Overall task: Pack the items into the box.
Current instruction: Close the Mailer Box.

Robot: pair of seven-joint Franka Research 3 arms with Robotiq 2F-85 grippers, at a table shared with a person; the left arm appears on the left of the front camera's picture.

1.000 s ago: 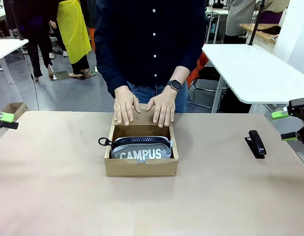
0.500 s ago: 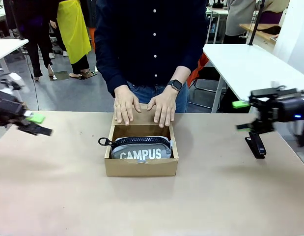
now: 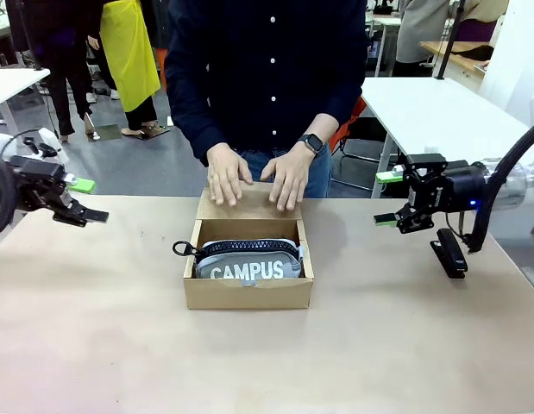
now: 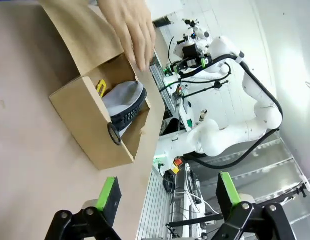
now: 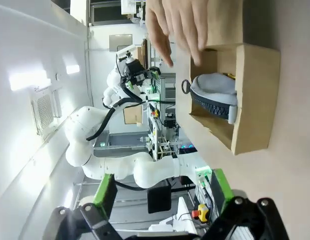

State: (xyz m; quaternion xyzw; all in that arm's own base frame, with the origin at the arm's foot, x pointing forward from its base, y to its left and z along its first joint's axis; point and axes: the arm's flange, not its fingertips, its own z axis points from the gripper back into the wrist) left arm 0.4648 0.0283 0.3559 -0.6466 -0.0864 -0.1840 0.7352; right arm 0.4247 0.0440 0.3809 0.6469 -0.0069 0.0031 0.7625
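Both items are judged packed: the pouch (image 3: 247,261) is laid in the box (image 3: 248,294), and the utility knife (image 4: 100,87), hidden behind it from the front, is shown beside it by the left wrist view. The flap lid (image 3: 249,206), under the person's hands (image 3: 228,177), is not yet closed. The left gripper (image 3: 88,200) and right gripper (image 3: 386,197) are held spread and empty, well apart from the box.

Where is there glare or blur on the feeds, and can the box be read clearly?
Front view: evenly lit and sharp, the pouch print legible in the box. Left wrist view: rolled, box sharp, white wall at right washed out. Right wrist view: rolled sideways, bright glare from a wall light at left, box in focus.
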